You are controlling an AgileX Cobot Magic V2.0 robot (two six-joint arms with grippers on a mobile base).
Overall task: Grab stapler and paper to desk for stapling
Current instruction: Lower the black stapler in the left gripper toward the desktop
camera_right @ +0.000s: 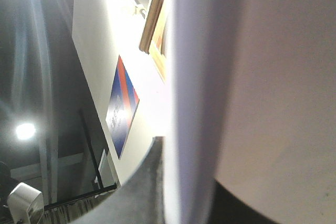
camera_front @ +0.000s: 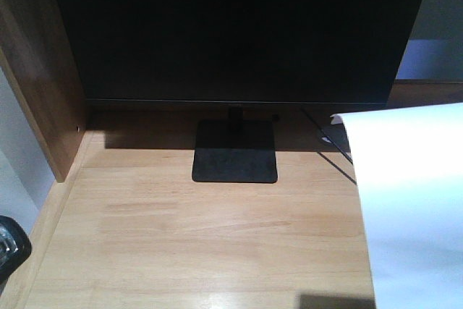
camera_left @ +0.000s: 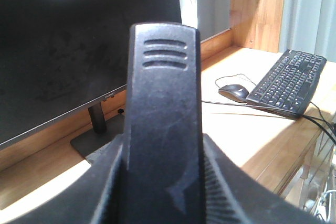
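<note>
The left wrist view is filled by the black stapler [camera_left: 165, 103], which stands lengthwise with three ribs near its far end. My left gripper [camera_left: 165, 182] is shut on it, one finger [camera_left: 105, 195] pressed against each side. It hangs above the pale wooden desk [camera_left: 247, 135]. The white paper [camera_front: 412, 200] hangs in the air over the desk's right part [camera_front: 202, 236]. In the right wrist view the paper's broad face fills the right half. My right gripper [camera_right: 189, 192] is shut on its lower edge. That camera points up at wall and ceiling.
A large black monitor [camera_front: 231, 27] on a flat black stand [camera_front: 235, 151] fills the back of the desk. A dark wooden side panel [camera_front: 36, 70] bounds the left. A black keyboard [camera_left: 289, 80] and mouse [camera_left: 233, 92] with cables lie at the right.
</note>
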